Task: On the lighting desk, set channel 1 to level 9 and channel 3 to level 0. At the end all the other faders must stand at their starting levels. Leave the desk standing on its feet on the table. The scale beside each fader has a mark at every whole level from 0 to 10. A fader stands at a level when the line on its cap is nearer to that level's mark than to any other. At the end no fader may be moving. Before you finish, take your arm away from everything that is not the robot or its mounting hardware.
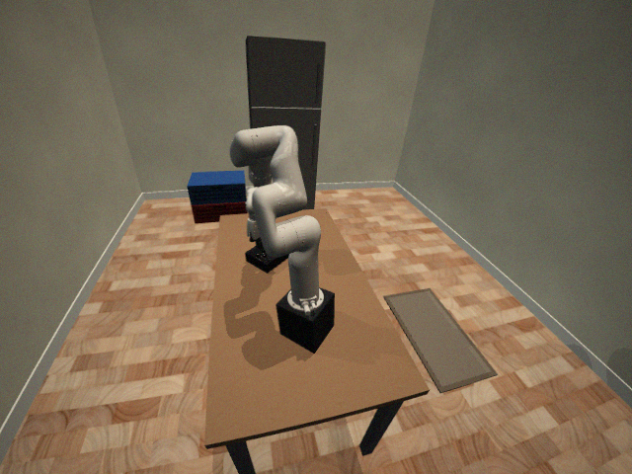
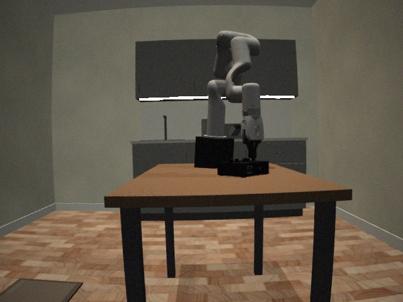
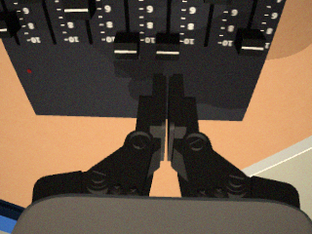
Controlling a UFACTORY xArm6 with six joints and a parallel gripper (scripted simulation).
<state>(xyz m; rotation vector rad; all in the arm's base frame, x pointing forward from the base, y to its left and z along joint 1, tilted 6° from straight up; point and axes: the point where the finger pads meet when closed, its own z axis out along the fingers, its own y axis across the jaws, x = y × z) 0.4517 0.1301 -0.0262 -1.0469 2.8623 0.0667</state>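
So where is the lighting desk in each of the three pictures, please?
Top: the desk is at centre, mostly hidden behind the arm, only a dark corner showing.
Exterior: the desk is a low black box right of centre, under the shut pincer.
Wrist: the desk fills the upper half, beyond the pincer.
Shared landmark: the brown table.
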